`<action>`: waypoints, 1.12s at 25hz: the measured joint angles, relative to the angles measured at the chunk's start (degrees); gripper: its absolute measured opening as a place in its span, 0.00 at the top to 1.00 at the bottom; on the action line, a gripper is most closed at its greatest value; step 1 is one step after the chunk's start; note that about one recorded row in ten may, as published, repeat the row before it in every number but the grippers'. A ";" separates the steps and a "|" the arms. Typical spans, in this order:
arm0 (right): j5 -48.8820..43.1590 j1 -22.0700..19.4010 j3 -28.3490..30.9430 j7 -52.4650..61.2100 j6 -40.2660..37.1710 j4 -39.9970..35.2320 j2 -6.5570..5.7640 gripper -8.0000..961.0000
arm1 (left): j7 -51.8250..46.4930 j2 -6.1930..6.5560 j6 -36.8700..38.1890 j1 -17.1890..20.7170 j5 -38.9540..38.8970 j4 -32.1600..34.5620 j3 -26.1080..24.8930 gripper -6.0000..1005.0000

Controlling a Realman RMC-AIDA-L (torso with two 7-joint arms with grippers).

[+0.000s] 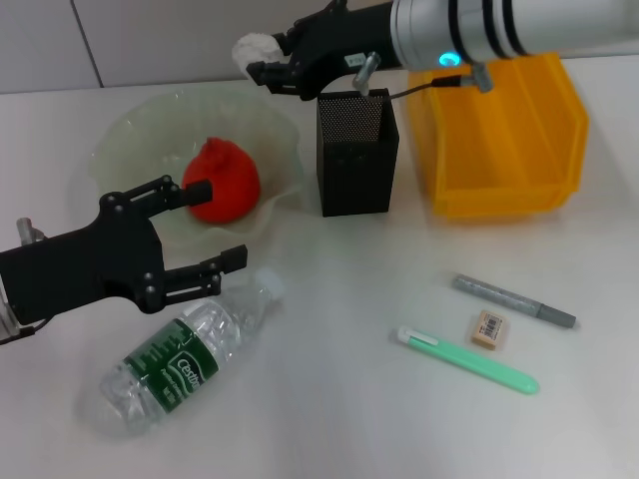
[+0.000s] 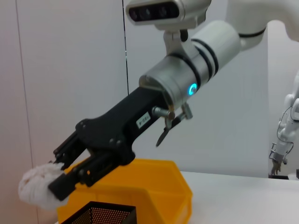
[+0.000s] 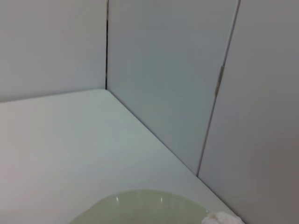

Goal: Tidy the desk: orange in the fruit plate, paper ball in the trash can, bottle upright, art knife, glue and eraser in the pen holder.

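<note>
Bottle lying flat; left gripper open; I'm gripping paper ball in right gripper, risking a drop short of trash can.

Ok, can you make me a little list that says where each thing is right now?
orange: in the fruit plate
paper ball: held up by the right gripper, behind the pen holder
trash can: right of the pen holder
bottle: lying on its side
left gripper: open, above the bottle, beside the orange
eraser: on the desk between two pen-like tools
</note>
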 joint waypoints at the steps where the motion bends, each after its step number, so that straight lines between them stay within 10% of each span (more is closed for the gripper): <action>1: 3.22 0.58 0.06 -3.91 1.72 3.38 0.00 0.63 | 0.00 0.06 0.00 0.27 -0.47 0.02 -0.05 0.20; 12: 3.08 -2.53 1.92 -6.31 2.86 -0.72 -0.13 0.63 | 0.17 0.22 -0.21 0.82 -1.02 0.08 -0.07 0.20; 19: -2.36 -18.28 4.59 -1.01 -0.22 -21.25 0.00 0.63 | 0.80 0.23 -0.48 1.42 -1.02 -0.09 -0.06 0.20; 28: -2.49 -27.09 9.00 -0.79 -2.01 -24.00 0.29 0.63 | 1.41 0.07 -0.27 1.40 -1.02 -0.46 -0.05 0.20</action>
